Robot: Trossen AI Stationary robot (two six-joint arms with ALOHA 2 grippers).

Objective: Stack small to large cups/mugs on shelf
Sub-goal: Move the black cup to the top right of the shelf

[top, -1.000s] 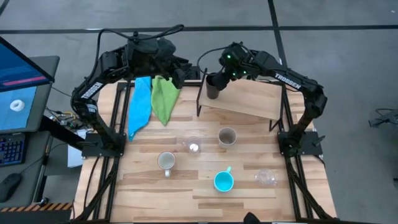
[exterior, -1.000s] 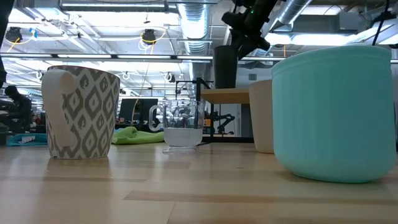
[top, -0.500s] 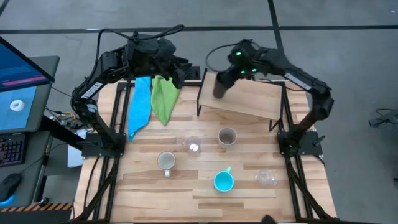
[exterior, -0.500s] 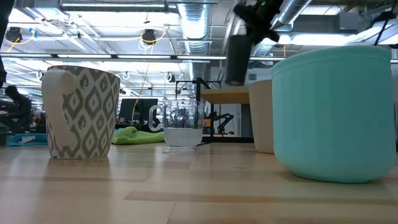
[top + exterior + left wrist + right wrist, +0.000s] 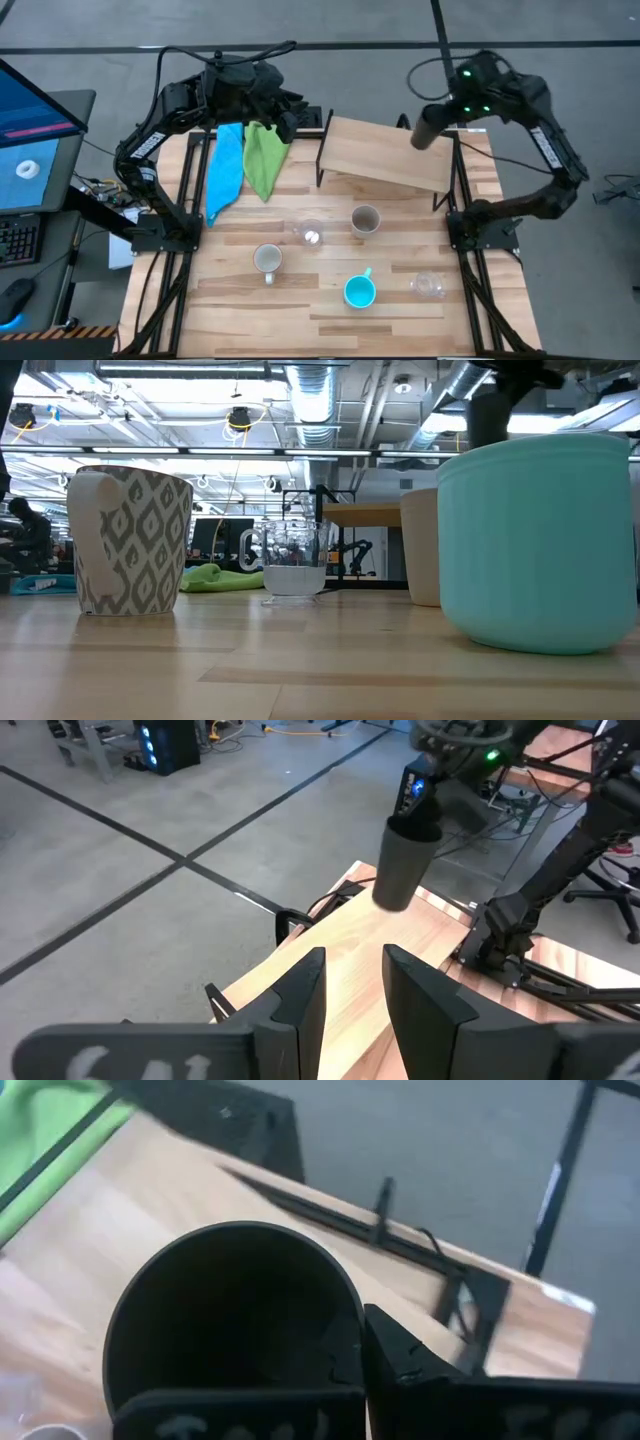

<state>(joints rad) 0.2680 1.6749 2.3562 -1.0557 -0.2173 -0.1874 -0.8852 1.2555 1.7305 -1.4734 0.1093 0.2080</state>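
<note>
My right gripper (image 5: 436, 112) is shut on the tall black cup (image 5: 427, 130), held in the air over the right end of the shelf (image 5: 385, 155). The left wrist view shows this cup (image 5: 403, 865) hanging above the board. On the table stand a beige tumbler (image 5: 366, 219), a white patterned mug (image 5: 267, 259), a cyan mug (image 5: 359, 291) and two clear cups (image 5: 310, 234) (image 5: 428, 285), each on its base. My left gripper (image 5: 290, 118) waits open at the far left, nothing between its fingers (image 5: 305, 995). My right gripper holds the black cup by its rim (image 5: 352, 1315), one finger inside the cup and one finger (image 5: 410, 1365) outside against the wall. The fingers come from above, pointing down. The cup hangs below them, about upright and clear of the shelf.
A blue cloth (image 5: 225, 170) and a green cloth (image 5: 264, 155) lie at the far left beside the shelf. The shelf's black legs (image 5: 320, 160) stand at its ends. In the low view the cyan mug (image 5: 535, 540) hides most of the right side.
The black cup stood at the shelf's far left end with my right gripper at it. My right gripper has lifted it clear and carried it toward the table's right edge, rising as it went. The cup now hangs over the shelf's right end.
</note>
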